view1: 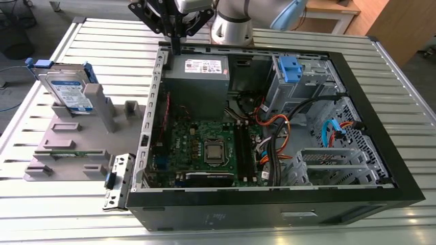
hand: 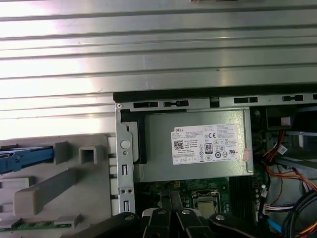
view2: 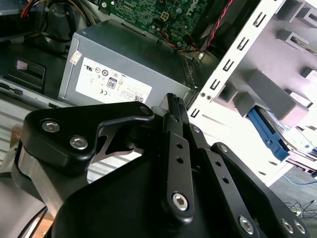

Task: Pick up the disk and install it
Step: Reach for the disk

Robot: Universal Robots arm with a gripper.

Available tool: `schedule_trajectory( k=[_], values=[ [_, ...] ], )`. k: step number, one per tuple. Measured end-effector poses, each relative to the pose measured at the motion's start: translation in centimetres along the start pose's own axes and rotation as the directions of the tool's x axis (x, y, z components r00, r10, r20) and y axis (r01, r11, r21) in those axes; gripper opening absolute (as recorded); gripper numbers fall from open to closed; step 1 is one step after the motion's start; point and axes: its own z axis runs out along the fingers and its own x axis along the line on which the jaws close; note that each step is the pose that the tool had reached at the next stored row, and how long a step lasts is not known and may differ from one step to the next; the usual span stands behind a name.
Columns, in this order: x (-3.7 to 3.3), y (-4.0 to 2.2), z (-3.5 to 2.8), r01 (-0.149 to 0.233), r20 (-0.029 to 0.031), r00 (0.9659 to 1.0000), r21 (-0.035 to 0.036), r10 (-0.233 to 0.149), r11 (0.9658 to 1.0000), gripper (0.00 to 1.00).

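On the worktop (view1: pixel 102 46): one open computer case (view1: pixel 272 204), one grey fixture (view1: pixel 75 148) beside it.
Disk (view1: pixel 68 94): one, on edge in the fixture, at the exterior view's left, outside the case.
End effector (view1: pixel 175 49): one, closed together, holding nothing, above the case's rear wall by the one power-supply box (view1: pixel 197 76), well apart from the disk.

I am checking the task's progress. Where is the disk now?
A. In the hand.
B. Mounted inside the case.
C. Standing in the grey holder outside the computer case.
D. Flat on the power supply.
C: the disk stands upright in the grey holder at the exterior view's left, while the hand hangs over the case.
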Motion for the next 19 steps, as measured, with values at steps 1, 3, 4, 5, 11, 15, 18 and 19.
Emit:
schedule_trajectory(
  k=[1, 3, 4, 5, 11, 15, 18, 19],
  values=[
    [0.05, 0.0, 0.0, 0.0, 0.0, 1.0, 0.0, 0.0, 1.0, 0.11],
    [0.1, -0.01, 0.0, 0.0, 0.0, 1.0, 0.0, 0.0, 1.0, 0.11],
    [0.11, -0.01, -0.01, 0.0, 0.0, 1.0, 0.0001, 0.0, 1.0, 0.11],
    [0.13, -0.01, 0.0, 0.0, 0.0, 1.0, 0.0, 0.0, 1.0, 0.11],
    [0.28, -0.02, -0.01, 0.0, 0.0, 1.0, 0.0001, 0.0, 1.0, 0.11],
    [0.34, -0.03, -0.01, 0.0, 0.0, 1.0, 0.0, 0.0, 1.0, 0.11],
    [0.45, -0.04, -0.02, 0.0, 0.0, 1.0, 0.0001, 0.0, 1.0, 0.11],
    [0.5, -0.04, -0.01, 0.0, 0.0, 1.0, 0.0001, 0.0, 1.0, 0.11]
  ],
)
